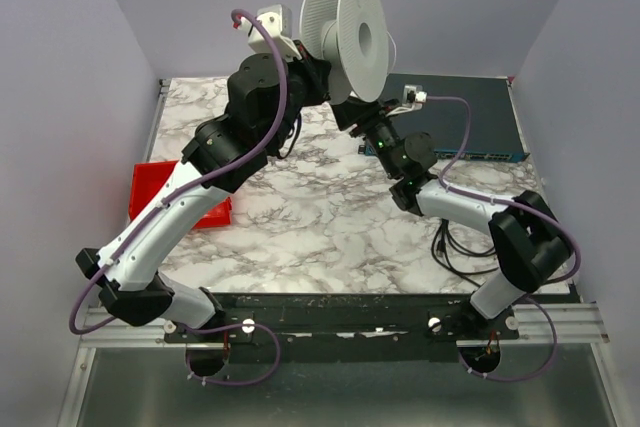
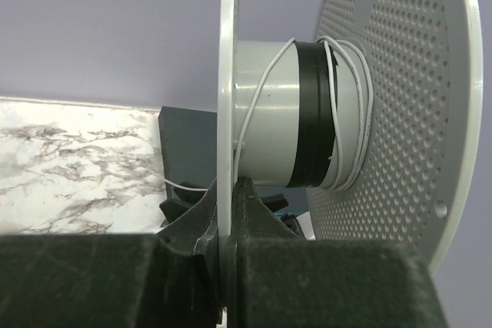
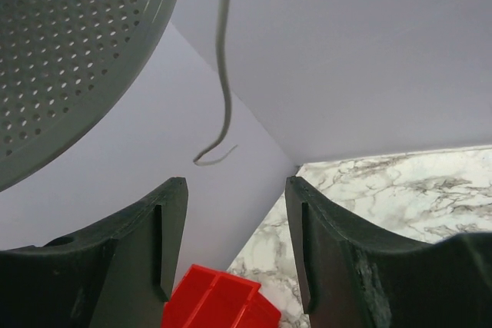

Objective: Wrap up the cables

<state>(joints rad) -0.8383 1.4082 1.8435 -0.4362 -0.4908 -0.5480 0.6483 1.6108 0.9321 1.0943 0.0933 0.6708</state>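
Observation:
A white spool (image 1: pixel 345 32) with perforated flanges is held up above the table's back edge. My left gripper (image 1: pixel 318 75) is shut on the rim of its left flange (image 2: pixel 227 74), which sits clamped between the fingers (image 2: pixel 228 213). A thin white cable (image 2: pixel 350 113) is wound in a few loose turns around the grey hub (image 2: pixel 265 113), beside a black band. My right gripper (image 1: pixel 352 112) sits just below the spool, open and empty (image 3: pixel 237 190). The cable's loose end (image 3: pixel 225 74) hangs above its jaws, beside the spool flange (image 3: pixel 69 44).
A red bin (image 1: pixel 165 192) sits at the table's left edge and also shows in the right wrist view (image 3: pixel 219 301). A blue network switch (image 1: pixel 470 117) lies at the back right. Black cables (image 1: pixel 455 247) lie near the right arm's base. Walls close in on three sides.

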